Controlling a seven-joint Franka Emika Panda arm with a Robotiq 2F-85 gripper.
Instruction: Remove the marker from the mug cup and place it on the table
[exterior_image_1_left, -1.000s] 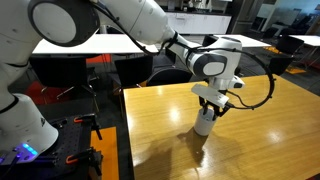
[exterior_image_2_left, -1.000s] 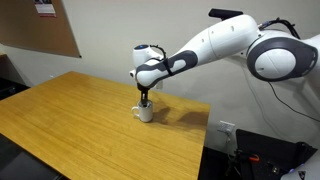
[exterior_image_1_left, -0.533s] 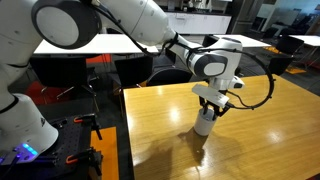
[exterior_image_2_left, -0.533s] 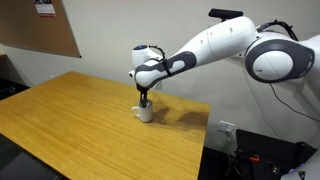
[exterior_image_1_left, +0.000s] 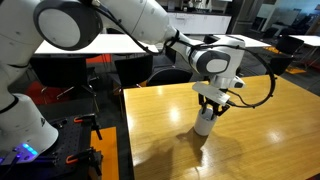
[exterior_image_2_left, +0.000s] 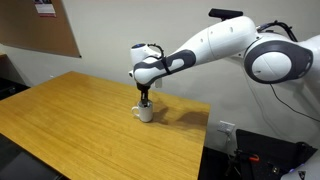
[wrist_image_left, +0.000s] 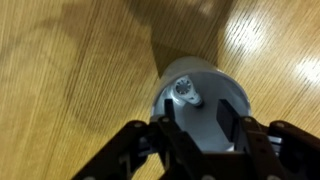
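Observation:
The white mug cup (wrist_image_left: 200, 100) stands on the honey-yellow table (wrist_image_left: 70, 70). In the wrist view I look down into it. The marker's round grey end (wrist_image_left: 185, 93) leans against the mug's inner wall at the upper left. My gripper (wrist_image_left: 198, 118) is open, its two dark fingers over the mug's mouth. The marker lies just beyond the left fingertip, not between the fingers. In both exterior views the gripper (exterior_image_1_left: 211, 103) (exterior_image_2_left: 146, 98) points straight down onto the mug (exterior_image_1_left: 205, 123) (exterior_image_2_left: 145, 114), and the marker is hidden there.
The table (exterior_image_1_left: 260, 140) (exterior_image_2_left: 70, 120) is bare around the mug. White-topped tables with black frames and chairs (exterior_image_1_left: 120, 45) stand behind it. A wall with a cork board (exterior_image_2_left: 40, 30) is at the far side. The robot base (exterior_image_1_left: 20, 120) sits beside the table edge.

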